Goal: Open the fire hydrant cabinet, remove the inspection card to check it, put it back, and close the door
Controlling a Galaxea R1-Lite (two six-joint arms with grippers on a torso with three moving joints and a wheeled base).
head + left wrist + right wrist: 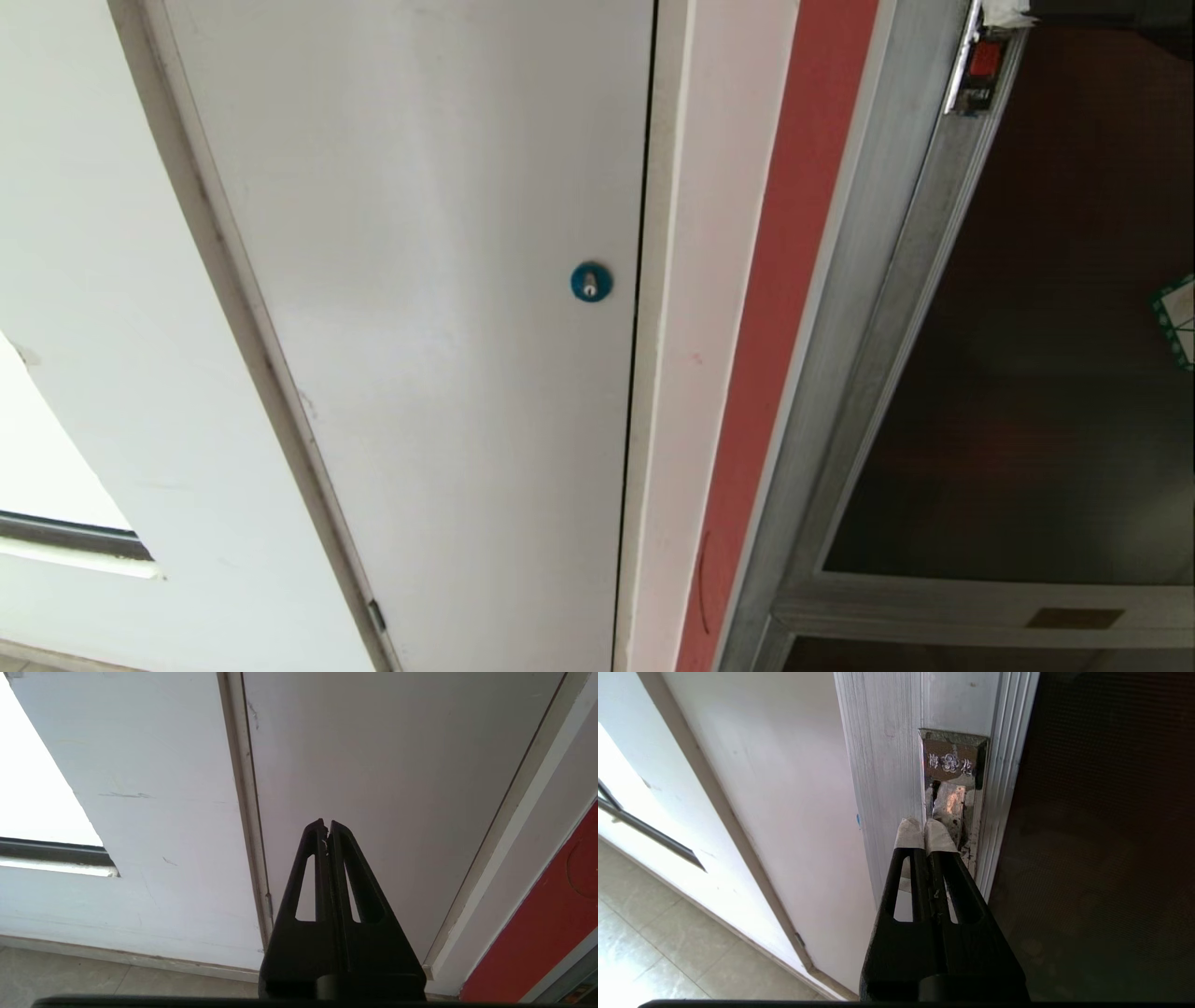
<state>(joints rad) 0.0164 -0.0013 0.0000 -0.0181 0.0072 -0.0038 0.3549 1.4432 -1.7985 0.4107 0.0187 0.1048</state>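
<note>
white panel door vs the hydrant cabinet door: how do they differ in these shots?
The white door is an opaque, plain painted panel; the cabinet door is dark tinted glass in a brushed aluminium frame. The white door carries a round blue lock; the cabinet door has a recessed metal latch, where the right tool, shut, has its taped tips. Both stand on the same wall.

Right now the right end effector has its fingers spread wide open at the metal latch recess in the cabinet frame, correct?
Not quite: the right end effector is at the latch recess in the aluminium frame, but its fingers are shut together, as the right wrist view shows.
</note>
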